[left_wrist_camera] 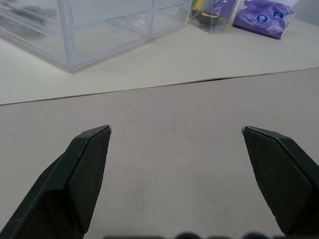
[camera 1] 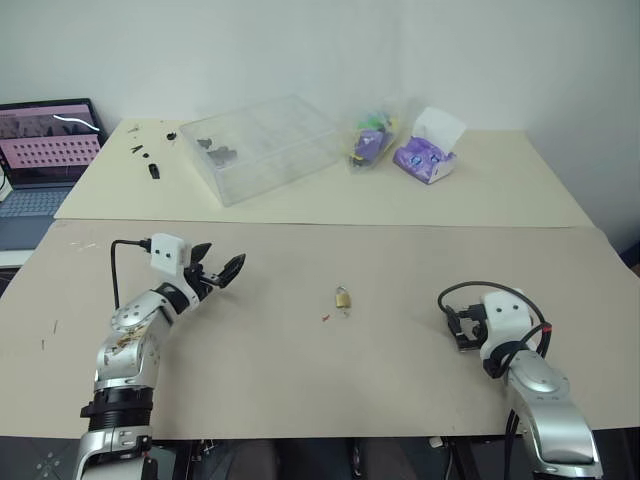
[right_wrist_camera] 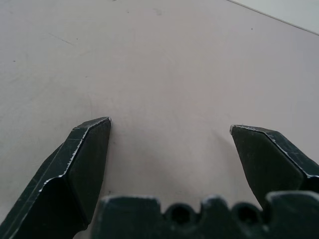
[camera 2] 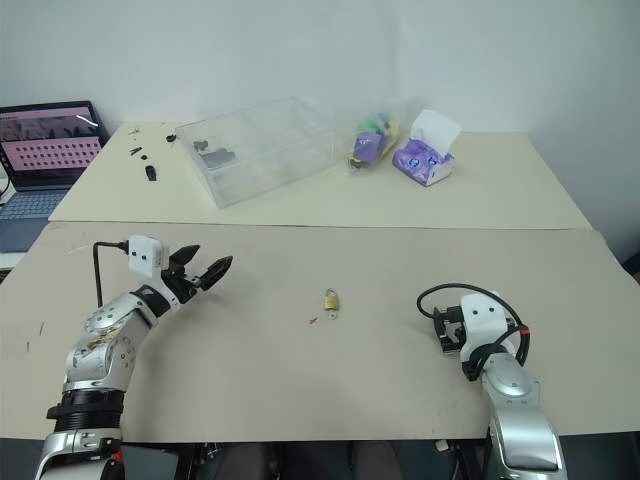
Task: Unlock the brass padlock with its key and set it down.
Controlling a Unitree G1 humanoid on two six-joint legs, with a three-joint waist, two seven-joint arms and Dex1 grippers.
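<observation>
— Brass, that little padlock (camera 1: 343, 297): it lies on the near table (camera 1: 300, 380), about midway between the two arms, touched by neither.

— And the key (camera 1: 327, 318)?

— A tiny silvery thing at the padlock's end nearer the robot. Whether the two touch, or whether it is in the keyhole, I can't tell.

— What are the grippers doing?

— The left gripper (camera 1: 218, 266) is raised over the table on the robot's left, pointing across toward the middle, fingers (left_wrist_camera: 84, 164) spread wide with nothing between them. The right gripper (right_wrist_camera: 169, 130) is low over bare tabletop on the robot's right, jaws just as wide, empty too. Both are well apart from the padlock.

— Anything else about?

— On the far table, a clear plastic box (camera 1: 262, 145), a bag (camera 1: 372, 142) of coloured bits and a purple tissue pack (camera 1: 428, 153) next to it. Small black parts (camera 1: 152, 158) lie near the far left corner, and a laptop (camera 1: 40, 150) stands open off to the left.
</observation>
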